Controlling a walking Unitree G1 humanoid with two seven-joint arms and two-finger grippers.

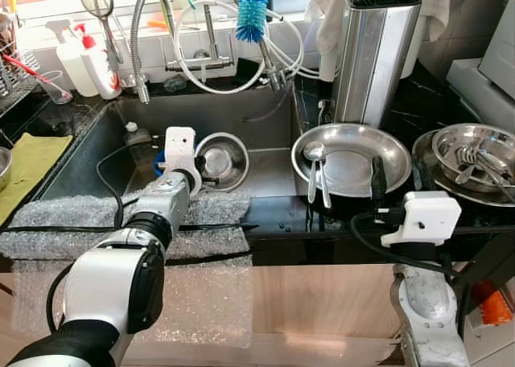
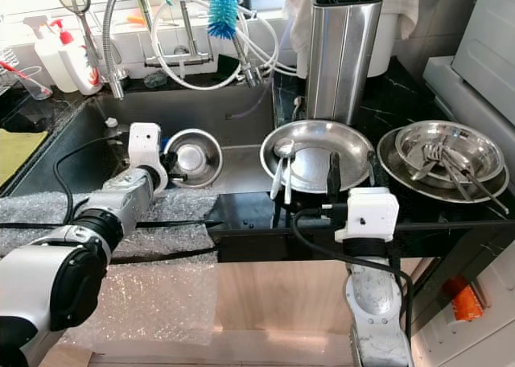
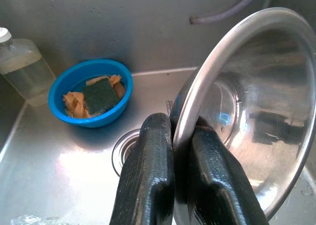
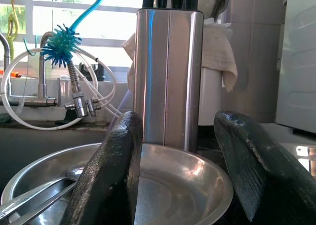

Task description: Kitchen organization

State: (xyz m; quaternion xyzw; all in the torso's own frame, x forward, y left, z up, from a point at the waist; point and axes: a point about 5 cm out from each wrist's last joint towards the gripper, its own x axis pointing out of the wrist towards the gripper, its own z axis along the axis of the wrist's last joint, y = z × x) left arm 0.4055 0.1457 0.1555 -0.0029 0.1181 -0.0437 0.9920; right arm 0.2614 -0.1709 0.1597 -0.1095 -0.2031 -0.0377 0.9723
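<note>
Two grippers work apart: the left gripper pinches the steel bowl's rim down in the sink. Right of it, on the counter, lies the steel pan, with the right gripper spread wide at its near edge.

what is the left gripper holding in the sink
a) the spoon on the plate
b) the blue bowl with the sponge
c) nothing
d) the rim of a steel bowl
d: in the left wrist view the left gripper has its fingers pinched on either side of the steel bowl rim, while the blue bowl sits apart by the drain.
</note>
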